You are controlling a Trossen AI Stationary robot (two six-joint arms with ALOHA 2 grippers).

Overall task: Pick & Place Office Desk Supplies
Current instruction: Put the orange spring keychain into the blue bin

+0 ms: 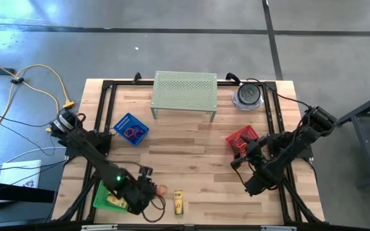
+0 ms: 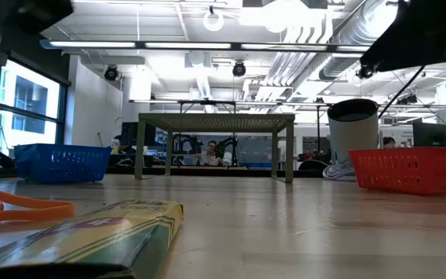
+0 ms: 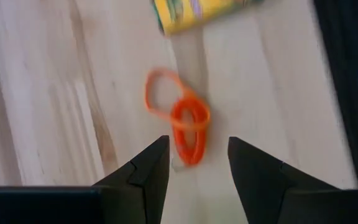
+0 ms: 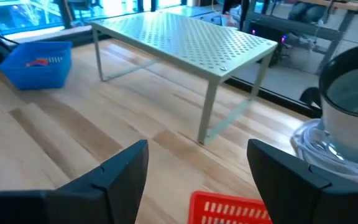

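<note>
Two orange loops (image 3: pixel 188 124) lie flat on the wood, partly overlapping; in the high view the orange loops (image 1: pixel 161 190) are near the table's near edge. A yellow rectangular block (image 3: pixel 197 11) lies just beyond them, also seen as the yellow block (image 1: pixel 179 201) and up close in the low view (image 2: pixel 107 232). My left gripper (image 3: pixel 197 146) is open, hovering over the near end of the loops without touching; in the high view my left gripper (image 1: pixel 151 186) sits just left of them. My right gripper (image 4: pixel 197 149) is open above the red basket (image 4: pixel 229 208).
A green basket (image 1: pixel 106 197) with a yellow item sits at the near left corner. A blue basket (image 1: pixel 131 128) holds red loops. The red basket (image 1: pixel 241 140) is on the right. The pale green perforated stand (image 1: pixel 184 95) and a grey round container (image 1: pixel 248 96) stand at the far edge.
</note>
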